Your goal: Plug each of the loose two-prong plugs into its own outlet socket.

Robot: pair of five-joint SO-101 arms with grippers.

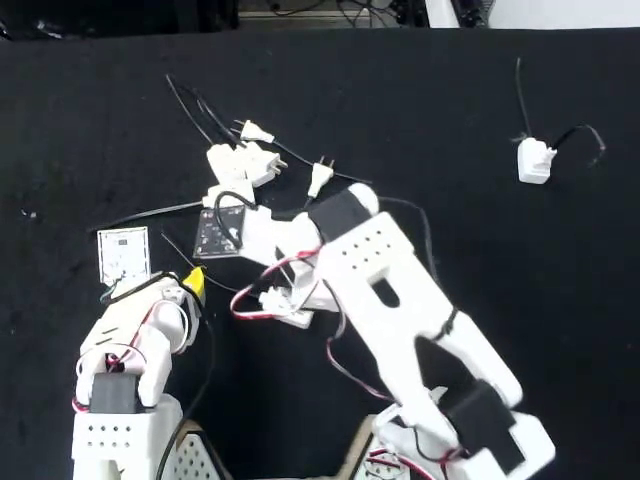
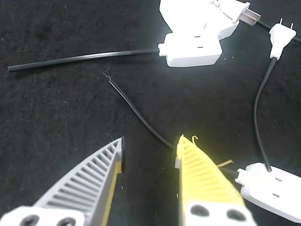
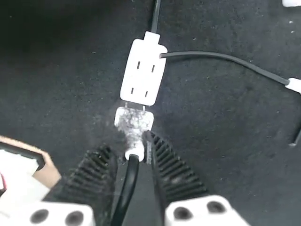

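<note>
A: Black cloth covers the whole table (image 1: pixel 80 100), with a strip of room past its far edge at 12 o'clock.

B: What does the high view add to the wrist views?

A: The layout. A white adapter (image 1: pixel 535 160) with its cord lies alone at 2 o'clock, well apart from the rest. A white card (image 1: pixel 123 252) sits at 9 o'clock. The 2 arms rise from 7 and 5 o'clock.

B: And the right wrist view?

A: It shows the grip itself. The right gripper (image 3: pixel 133 143) is clenched on the neck of a plug (image 3: pixel 134 120), with the cord running back between its fingers. The plug's 2 prongs meet the near end of a white outlet block (image 3: pixel 143 77). I cannot tell whether they sit in a slot.

B: The left side?

A: The left gripper (image 2: pixel 150 141) is part open and grasps nothing. It hangs over bare cloth, and a thin black wire (image 2: pixel 136 113) passes between its fingers. A loose plug (image 2: pixel 282 35) lies beyond it, beside a second outlet block (image 2: pixel 190 47).

B: Poses?

A: The left arm is folded low at 7 o'clock. The right arm stretches long from 5 o'clock toward the centre, pointing at about 11 o'clock.
</note>
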